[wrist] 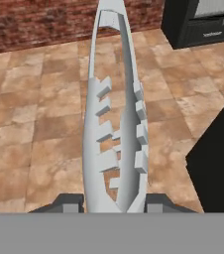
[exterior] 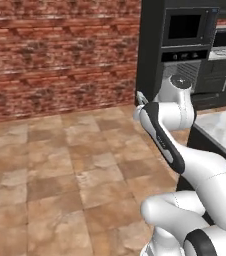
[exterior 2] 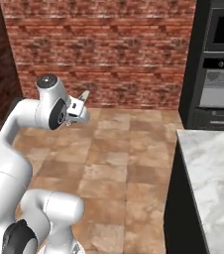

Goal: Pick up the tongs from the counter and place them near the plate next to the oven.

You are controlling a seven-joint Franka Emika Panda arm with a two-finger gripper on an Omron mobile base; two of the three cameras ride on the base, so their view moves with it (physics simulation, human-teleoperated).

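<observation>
Apparently clamped, tongs [wrist: 115, 124] between tool [wrist: 113, 202] fingertips, above floor

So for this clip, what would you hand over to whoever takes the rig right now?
Gripper: shut on the tongs, which stick out ahead of the fingers, held up over the tiled floor.
Counter: its marble corner lies to the robot's right.
Oven: ahead, against the brick wall.
Done: tongs picked up.
Left: find the plate next to the oven, carry the tongs there, set them down near it.
</observation>
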